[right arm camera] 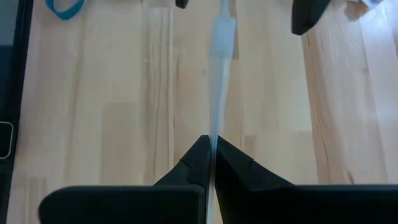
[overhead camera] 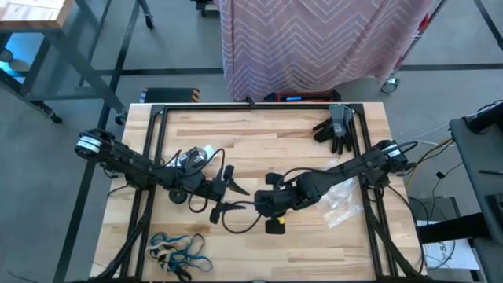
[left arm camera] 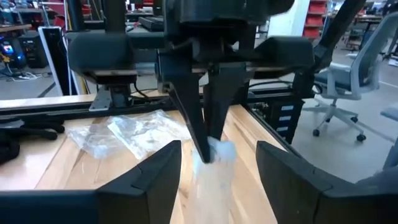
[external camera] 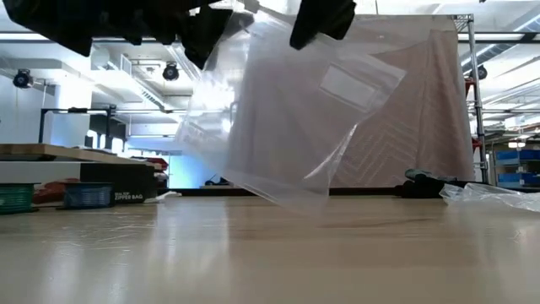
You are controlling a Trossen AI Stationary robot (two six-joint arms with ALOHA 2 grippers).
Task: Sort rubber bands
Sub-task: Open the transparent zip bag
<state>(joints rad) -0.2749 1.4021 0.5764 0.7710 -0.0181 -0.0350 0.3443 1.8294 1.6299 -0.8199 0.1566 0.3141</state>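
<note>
Clear, thin plastic hangs over the middle of the table: we see a bag (external camera: 287, 118) with a pale label patch, pinched at its edge by the tightly clenched right gripper (right arm camera: 211, 146). Facing it, the left gripper (left arm camera: 217, 165) has its two dark fingers spread apart on either side of the bag's edge, without touching it. Floppy blue and tan rubber bands (overhead camera: 177, 251) lie at the near left corner of the pale wooden table (overhead camera: 259, 134). Farther off we see crumpled bags (overhead camera: 342, 206), dark gloves (overhead camera: 336, 127) and a striped curtain (overhead camera: 314, 43).

Two dark arms (overhead camera: 141, 165), looped black cables
</note>
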